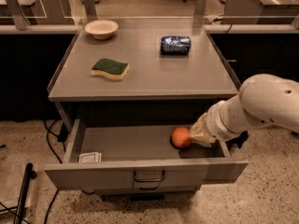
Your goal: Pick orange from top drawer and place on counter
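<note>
The open top drawer (117, 171) holds the orange (181, 137) toward its right end. The gripper (198, 133) sits just to the fruit's right, touching it and reaching in from that side. I cannot tell whether it has hold. The counter (154, 76) lies directly above.

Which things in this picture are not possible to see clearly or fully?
- Camera view: the gripper is at the orange in the top drawer; its own pale cover hides the grip.
- White item, drawer's front left corner: too small to identify.
- Arm: cut off by the right edge.
</note>
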